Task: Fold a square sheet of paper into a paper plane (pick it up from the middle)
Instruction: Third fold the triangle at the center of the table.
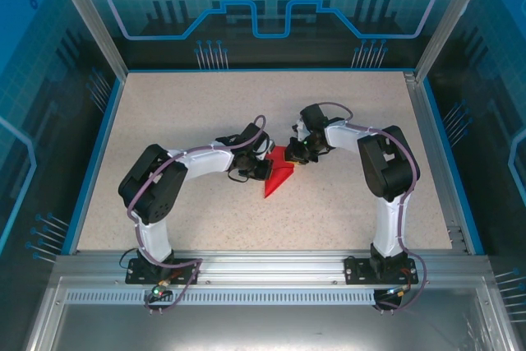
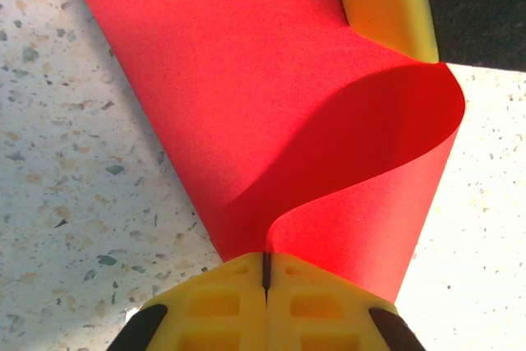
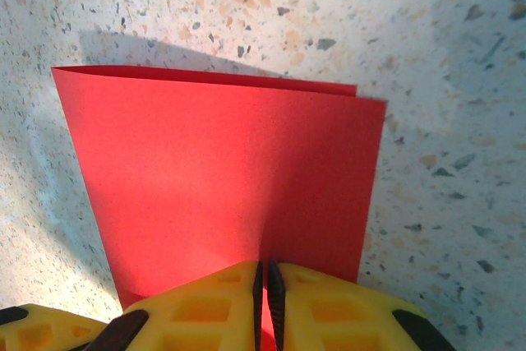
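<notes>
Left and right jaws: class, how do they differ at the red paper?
The left jaws pinch a paper flap that curls up; the right jaws are still part open at flat folded layers. The left jaws reach from the paper's left, the right jaws from its right. Only the left jaws are shut on the paper.

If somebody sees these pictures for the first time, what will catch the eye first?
The bright red sheet of paper, partly folded, stands out at the middle of the speckled table. Both arms meet over it: the left gripper's yellow fingers are shut on its curling edge, and the right gripper's yellow fingers are still part open at its doubled layers.
</notes>
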Motion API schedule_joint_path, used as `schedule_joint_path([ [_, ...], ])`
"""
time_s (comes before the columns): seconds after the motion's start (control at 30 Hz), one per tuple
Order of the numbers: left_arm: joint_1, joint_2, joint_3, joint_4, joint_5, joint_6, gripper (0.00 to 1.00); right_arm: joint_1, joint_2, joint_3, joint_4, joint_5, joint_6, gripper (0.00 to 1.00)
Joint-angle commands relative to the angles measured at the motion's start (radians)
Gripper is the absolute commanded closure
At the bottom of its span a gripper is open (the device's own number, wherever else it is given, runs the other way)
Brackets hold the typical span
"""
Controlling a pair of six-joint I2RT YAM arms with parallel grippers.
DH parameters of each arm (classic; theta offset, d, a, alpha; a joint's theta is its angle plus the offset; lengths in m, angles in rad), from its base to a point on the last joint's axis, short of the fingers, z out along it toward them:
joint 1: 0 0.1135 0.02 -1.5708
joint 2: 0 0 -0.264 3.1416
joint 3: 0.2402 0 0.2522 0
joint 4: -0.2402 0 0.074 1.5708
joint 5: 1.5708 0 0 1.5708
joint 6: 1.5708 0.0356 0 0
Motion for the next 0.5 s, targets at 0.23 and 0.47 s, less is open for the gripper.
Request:
schedule_joint_path([
  [0.23,0.005,0.009,0.009,-0.036,-0.015,-0.016,0.98,0.013,0.038,-0.014,-0.084,0.080,-0.005,0.85],
  [0.47,0.006,0.012,0.001,-0.041,-0.015,-0.023,0.98,0.013,0.036,-0.021,-0.086,0.081,-0.005,0.85],
])
